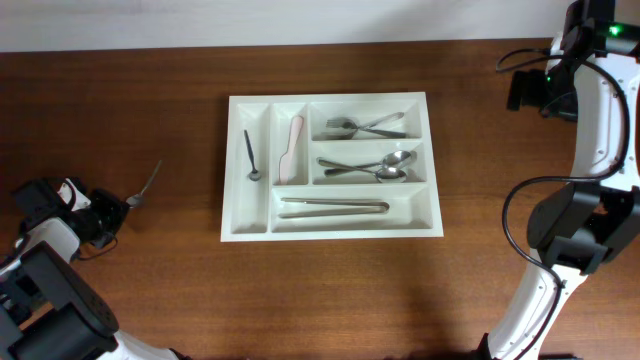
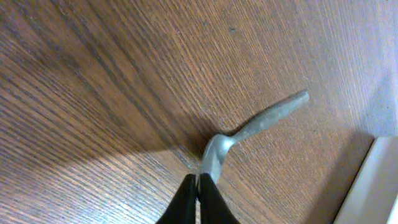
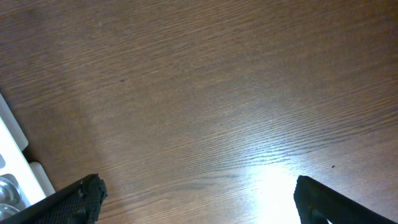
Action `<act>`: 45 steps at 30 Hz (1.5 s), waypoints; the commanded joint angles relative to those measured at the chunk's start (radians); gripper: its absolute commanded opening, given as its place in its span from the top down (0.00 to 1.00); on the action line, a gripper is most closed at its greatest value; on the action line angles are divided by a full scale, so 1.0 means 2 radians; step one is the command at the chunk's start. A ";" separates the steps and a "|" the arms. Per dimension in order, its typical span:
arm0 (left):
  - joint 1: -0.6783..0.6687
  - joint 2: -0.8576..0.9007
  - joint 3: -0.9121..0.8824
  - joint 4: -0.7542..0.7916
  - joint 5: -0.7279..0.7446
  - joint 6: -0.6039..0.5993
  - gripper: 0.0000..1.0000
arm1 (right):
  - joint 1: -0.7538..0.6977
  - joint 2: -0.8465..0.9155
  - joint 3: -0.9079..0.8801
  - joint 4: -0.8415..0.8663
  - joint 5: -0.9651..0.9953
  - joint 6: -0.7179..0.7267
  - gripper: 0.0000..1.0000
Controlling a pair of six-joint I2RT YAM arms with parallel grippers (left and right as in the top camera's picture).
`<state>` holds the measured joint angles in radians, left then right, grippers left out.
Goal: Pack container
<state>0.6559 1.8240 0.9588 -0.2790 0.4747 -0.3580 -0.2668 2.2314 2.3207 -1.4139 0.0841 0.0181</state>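
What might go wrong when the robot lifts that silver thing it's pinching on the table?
1. The left gripper pinches the silver utensil only at one end, with the rest sticking out sideways. It may swing or slip out when lifted.
2. The container lies some way off across the table, and its wide compartments already hold cutlery. The utensil might clip the rim or land crooked on the spoons.

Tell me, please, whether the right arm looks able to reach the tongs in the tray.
Probably yes. The right gripper is open and empty beside the cutlery tray, the tongs lie uncovered in its front compartment, and the left gripper, shut on a spoon, is well clear.
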 commanded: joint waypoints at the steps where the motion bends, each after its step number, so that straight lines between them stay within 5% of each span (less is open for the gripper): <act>1: 0.003 0.005 -0.006 0.001 0.000 0.001 0.98 | 0.002 -0.014 0.003 0.000 -0.001 -0.002 0.01; 9: 0.003 0.005 -0.006 0.003 0.009 -0.006 0.98 | 0.002 -0.014 0.003 0.000 -0.001 -0.002 0.01; 12: 0.003 0.005 -0.006 0.002 0.009 -0.006 0.73 | 0.002 -0.014 0.003 0.000 -0.001 -0.002 0.01; 17: 0.003 0.005 -0.006 0.002 0.009 -0.006 0.62 | 0.002 -0.014 0.003 0.000 -0.001 -0.002 0.01; 45: -0.025 0.005 -0.006 0.044 0.007 -0.021 0.61 | 0.002 -0.014 0.003 0.000 -0.001 -0.002 0.01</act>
<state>0.6067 1.8244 0.9588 -0.1970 0.4797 -0.3866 -0.2668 2.2314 2.3207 -1.4139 0.0841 0.0181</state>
